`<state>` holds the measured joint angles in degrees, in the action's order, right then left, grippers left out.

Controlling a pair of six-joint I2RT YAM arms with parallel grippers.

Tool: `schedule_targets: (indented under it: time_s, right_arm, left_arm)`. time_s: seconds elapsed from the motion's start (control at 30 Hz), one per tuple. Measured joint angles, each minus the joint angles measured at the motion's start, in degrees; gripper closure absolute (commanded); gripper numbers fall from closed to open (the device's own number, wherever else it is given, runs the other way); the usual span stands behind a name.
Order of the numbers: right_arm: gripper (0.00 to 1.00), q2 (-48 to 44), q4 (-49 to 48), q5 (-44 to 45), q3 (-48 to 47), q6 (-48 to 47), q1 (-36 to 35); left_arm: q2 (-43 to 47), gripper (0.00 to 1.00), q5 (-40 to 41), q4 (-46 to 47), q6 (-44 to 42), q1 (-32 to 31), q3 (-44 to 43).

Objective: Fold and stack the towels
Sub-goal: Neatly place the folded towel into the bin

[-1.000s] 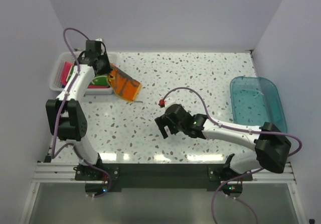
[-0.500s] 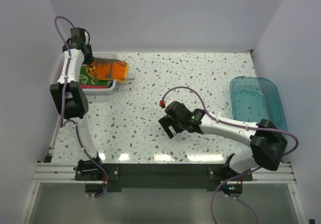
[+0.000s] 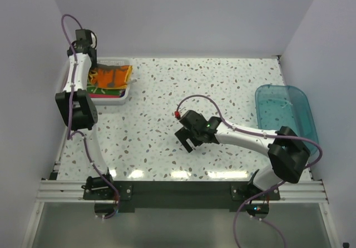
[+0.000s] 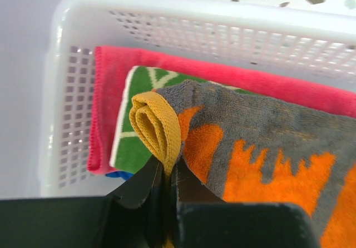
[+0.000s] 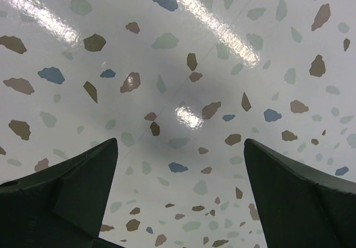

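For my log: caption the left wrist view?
Left claw pinches the grey-orange towel by its yellow edge over a pink towel and green towel in the white basket.

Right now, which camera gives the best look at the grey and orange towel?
Left wrist: the grey and orange towel fills the lower right of the frame, its yellow edge pinched in the left end effector. Top external shows it small, over the white basket; right wrist shows only table.

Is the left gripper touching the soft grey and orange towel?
Touching. Left wrist view: left gripper pinches the grey and orange towel by its yellow edge.
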<state>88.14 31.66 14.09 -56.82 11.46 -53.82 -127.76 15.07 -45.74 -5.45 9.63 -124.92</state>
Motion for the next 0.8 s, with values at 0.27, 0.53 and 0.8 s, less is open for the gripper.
schedule_targets:
  time_s: [0.27, 0.53, 0.8]
  right_arm:
    - [0.01, 0.6, 1.9, 0.6, -1.7, 0.0, 0.2]
    - [0.01, 0.6, 3.0, 1.6, -1.8, 0.0, 0.2]
    - [0.01, 0.2, 5.1, 5.9, -2.4, 2.1, 1.0]
  left_arm:
    - [-3.4, 0.85, 8.1, 1.3, -3.3, 0.5, 0.0]
    - [-6.6, 0.13, 17.3, 4.1, -4.4, 0.5, 1.9]
    - [-5.8, 0.00, 23.0, 4.4, 0.7, 1.1, 2.1]
